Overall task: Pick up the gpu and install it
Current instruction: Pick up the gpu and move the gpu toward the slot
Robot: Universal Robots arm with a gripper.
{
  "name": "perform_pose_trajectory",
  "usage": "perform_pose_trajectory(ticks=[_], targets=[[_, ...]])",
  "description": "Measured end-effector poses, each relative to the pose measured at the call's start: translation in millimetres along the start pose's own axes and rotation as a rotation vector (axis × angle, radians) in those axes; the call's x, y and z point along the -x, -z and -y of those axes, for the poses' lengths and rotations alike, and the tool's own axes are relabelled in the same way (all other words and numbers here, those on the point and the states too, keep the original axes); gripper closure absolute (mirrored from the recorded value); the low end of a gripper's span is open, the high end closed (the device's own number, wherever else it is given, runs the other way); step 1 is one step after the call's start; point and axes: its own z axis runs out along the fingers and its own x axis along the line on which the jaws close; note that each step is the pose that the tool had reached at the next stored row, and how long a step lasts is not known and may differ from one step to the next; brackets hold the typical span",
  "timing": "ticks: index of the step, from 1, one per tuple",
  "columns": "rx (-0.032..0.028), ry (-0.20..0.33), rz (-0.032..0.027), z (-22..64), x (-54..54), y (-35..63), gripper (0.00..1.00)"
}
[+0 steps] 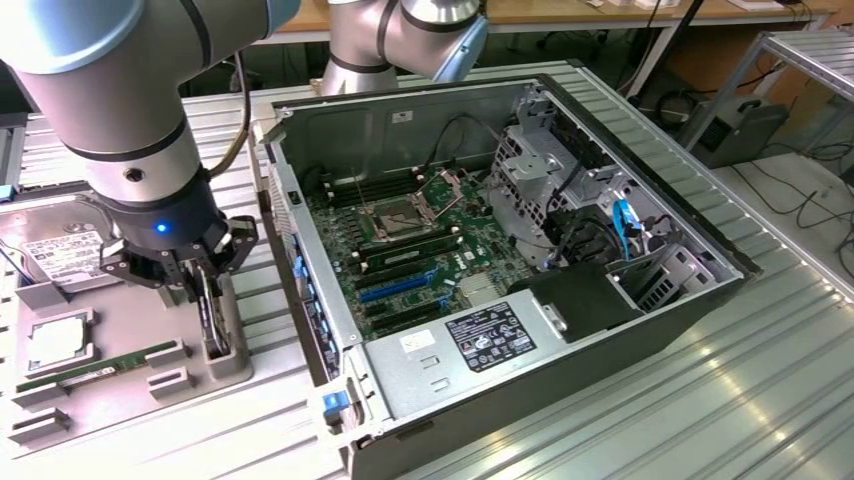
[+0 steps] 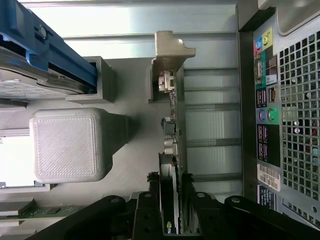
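Squareness counts most in this grasp: the end effector [image 1: 207, 300] should close evenly on both faces of the gpu [image 2: 175, 117], centred along its length, so the card does not tip in its slot. The gpu stands on edge in a grey holder [image 1: 147, 330] on the desk [image 1: 694, 400], at the exterior view's left of the open computer case [image 1: 534, 385]. The arm hangs vertically over it, wrist down, jaws parted and straddling the card's upper edge.

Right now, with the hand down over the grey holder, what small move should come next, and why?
Probably close the hand gently: it straddles the green circuit card with silver bracket, standing on edge in the grey plastic holder, and seems not yet clamped.
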Motion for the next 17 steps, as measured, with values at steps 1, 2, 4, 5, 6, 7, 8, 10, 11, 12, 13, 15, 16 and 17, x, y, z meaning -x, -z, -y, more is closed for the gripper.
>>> perform_pose_trajectory(ticks=[1, 2, 4, 5, 6, 7, 8, 10, 11, 12, 13, 15, 16, 17], targets=[[0.0000, 0.000, 0.0000, 0.0, 0.0, 0.0, 0.73], [0.0000, 0.000, 0.0000, 0.0, 0.0, 0.0, 0.73], [0.0000, 0.000, 0.0001, 0.0, 0.0, 0.0, 0.73], [0.0000, 0.000, 0.0001, 0.0, 0.0, 0.0, 0.73], [0.0000, 0.000, 0.0000, 0.0, 0.0, 0.0, 0.74], [0.0000, 0.001, -0.0005, 0.0, 0.1, -0.1, 0.74], [0.0001, 0.002, -0.0010, 0.0, 0.2, -0.1, 0.74], [0.0002, 0.009, -0.0027, 0.0, 0.9, -0.2, 0.74], [0.0004, 0.016, -0.0043, 0.0, 1.4, -0.2, 0.74], [0.0004, 0.021, -0.0054, 0.0, 1.7, -0.1, 0.74], [0.0005, 0.027, -0.0067, 0.0, 2.2, -0.1, 0.74], [0.0006, 0.032, -0.0072, -0.1, 2.4, -0.1, 0.74], [0.0006, 0.032, -0.0073, -0.1, 2.4, -0.1, 0.74], [0.0006, 0.032, -0.0073, -0.1, 2.4, -0.1, 0.74]])
